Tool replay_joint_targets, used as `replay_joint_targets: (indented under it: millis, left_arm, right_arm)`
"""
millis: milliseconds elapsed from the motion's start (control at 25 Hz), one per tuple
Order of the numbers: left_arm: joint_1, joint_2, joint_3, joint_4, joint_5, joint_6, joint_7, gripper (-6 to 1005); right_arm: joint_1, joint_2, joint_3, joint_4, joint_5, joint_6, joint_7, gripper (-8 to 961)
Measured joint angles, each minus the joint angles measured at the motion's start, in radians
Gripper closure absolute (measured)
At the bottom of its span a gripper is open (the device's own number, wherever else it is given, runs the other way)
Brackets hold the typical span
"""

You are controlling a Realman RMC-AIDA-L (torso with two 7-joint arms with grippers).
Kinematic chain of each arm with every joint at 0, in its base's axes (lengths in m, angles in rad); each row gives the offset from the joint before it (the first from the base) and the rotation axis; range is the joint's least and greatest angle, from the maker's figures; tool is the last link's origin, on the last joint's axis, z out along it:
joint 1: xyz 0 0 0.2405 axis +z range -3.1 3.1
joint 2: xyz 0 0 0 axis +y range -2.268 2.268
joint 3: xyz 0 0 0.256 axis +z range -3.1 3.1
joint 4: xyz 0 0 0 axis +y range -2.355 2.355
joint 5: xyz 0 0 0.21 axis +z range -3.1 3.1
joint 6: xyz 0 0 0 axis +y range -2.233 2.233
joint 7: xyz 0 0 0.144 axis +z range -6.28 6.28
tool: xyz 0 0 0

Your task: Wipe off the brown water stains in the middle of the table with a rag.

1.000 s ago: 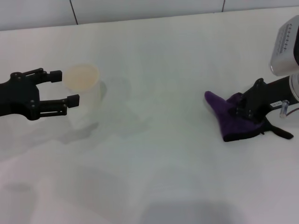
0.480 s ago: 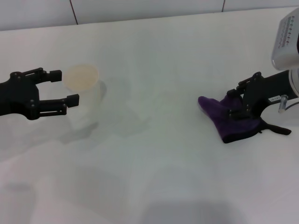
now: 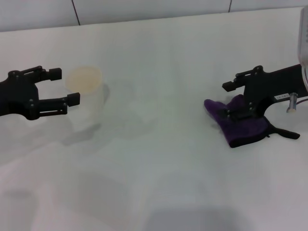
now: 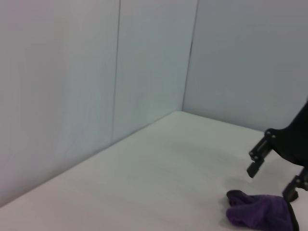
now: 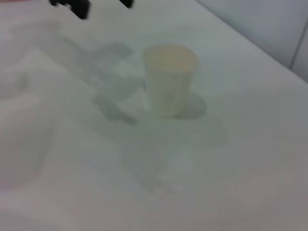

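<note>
The dark purple rag lies crumpled on the white table at the right. My right gripper stands open over it, its lower finger raised above the cloth and its upper finger clear above. The left wrist view shows the rag beneath that right gripper. At the far left my left gripper is open beside a white paper cup, not touching it. No brown water stains show in any view.
The paper cup stands upright, left of the table's middle, with the left gripper's fingertips just beside it. A tiled wall runs along the table's far edge.
The right gripper has opened and let go of the rag, which now lies on the table. The left gripper stayed almost still beside the cup.
</note>
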Motion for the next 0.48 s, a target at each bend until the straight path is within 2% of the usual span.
replay_joint_targets:
  millis: [480]
  left_arm:
    - [0.021, -0.001, 0.000, 0.028, -0.088, 0.010, 0.087, 127]
  right_arm:
    - [-0.006, 0.000, 0.004, 0.103, 0.141, -0.009, -0.191, 271]
